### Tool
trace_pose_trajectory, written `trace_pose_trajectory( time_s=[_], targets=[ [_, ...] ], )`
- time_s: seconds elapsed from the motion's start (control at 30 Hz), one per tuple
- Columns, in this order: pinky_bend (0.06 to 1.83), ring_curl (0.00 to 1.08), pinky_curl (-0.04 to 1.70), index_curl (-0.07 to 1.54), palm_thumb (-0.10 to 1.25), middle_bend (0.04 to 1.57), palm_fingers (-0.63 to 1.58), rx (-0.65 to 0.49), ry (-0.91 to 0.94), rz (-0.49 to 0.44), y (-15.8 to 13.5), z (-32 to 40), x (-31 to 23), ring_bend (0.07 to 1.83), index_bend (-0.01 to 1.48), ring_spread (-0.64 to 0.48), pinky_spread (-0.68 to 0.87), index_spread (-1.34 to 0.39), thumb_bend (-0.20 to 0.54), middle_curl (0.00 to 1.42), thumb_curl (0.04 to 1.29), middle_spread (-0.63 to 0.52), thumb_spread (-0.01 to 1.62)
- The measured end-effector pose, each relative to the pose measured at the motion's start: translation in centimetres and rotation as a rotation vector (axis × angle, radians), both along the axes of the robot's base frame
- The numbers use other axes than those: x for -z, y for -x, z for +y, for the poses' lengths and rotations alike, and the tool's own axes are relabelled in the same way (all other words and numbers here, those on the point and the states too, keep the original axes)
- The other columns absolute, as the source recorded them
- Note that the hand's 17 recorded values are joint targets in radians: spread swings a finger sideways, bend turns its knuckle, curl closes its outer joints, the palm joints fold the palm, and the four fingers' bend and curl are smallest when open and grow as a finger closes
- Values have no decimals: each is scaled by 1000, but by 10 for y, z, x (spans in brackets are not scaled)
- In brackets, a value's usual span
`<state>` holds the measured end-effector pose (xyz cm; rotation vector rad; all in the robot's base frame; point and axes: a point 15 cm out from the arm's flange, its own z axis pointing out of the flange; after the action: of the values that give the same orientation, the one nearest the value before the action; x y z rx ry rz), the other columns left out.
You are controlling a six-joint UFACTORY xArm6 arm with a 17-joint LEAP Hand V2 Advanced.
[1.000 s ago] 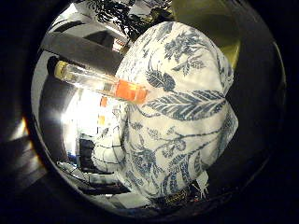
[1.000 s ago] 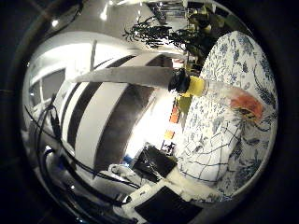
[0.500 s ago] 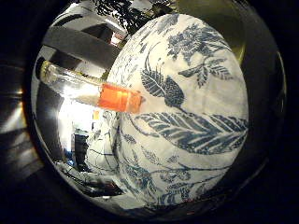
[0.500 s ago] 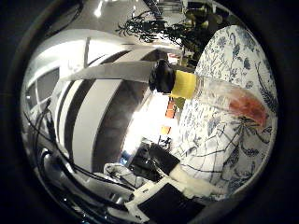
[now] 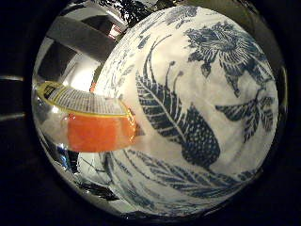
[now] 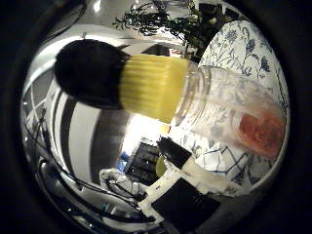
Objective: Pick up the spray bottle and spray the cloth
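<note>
The spray bottle (image 6: 229, 107) has a clear body, a yellow collar (image 6: 156, 86) and a black spray head (image 6: 93, 73). It fills much of the right thumb side palm view, so it is close to the palm. Orange liquid sits at its end by the cloth, as the right little finger side palm view shows (image 5: 94, 130). The cloth (image 5: 198, 104) is white with blue flowers and leaves and fills most of that view. My hand (image 6: 185, 195) shows as a white and black finger reaching in beside the bottle, straight and not round it.
A room lies behind the bottle, with striped dark and light surfaces (image 6: 83, 146) and a dark plant (image 6: 161, 18) far off. A grey beam (image 5: 80, 38) runs beyond the cloth's edge.
The bottle has grown much larger in both views, the cloth only in the right little finger side palm view: the hand has moved in close to the bottle. The bottle itself has not shifted on the cloth.
</note>
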<state>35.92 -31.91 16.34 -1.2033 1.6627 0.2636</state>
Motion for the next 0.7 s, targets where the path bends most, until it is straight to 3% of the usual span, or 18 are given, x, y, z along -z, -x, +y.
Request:
trace_pose_trajectory(
  time_s=[0.23,0.27,0.4,0.5,0.7],
  targets=[
    [412,345,229,359,698,579,953,-106,9,-28,-44,51,-19,755,233,-25,139,-213,-11,423,343,-19,962],
    [504,365,244,382,723,630,1128,-117,7,-34,-49,57,-22,798,260,-69,52,-238,-12,447,352,-53,971],
    [794,448,339,521,809,810,1346,-150,-16,-20,-61,77,-26,953,480,-142,-210,-289,-8,526,387,-106,981],
    [933,496,407,622,880,942,1372,-163,-39,-20,-70,89,-30,1102,690,-143,-298,-269,-10,563,421,-108,973],
    [1163,543,543,711,983,1141,1323,-220,-105,-41,-77,118,-49,1271,976,-147,-259,-213,-10,603,473,-92,952]
  ],
)
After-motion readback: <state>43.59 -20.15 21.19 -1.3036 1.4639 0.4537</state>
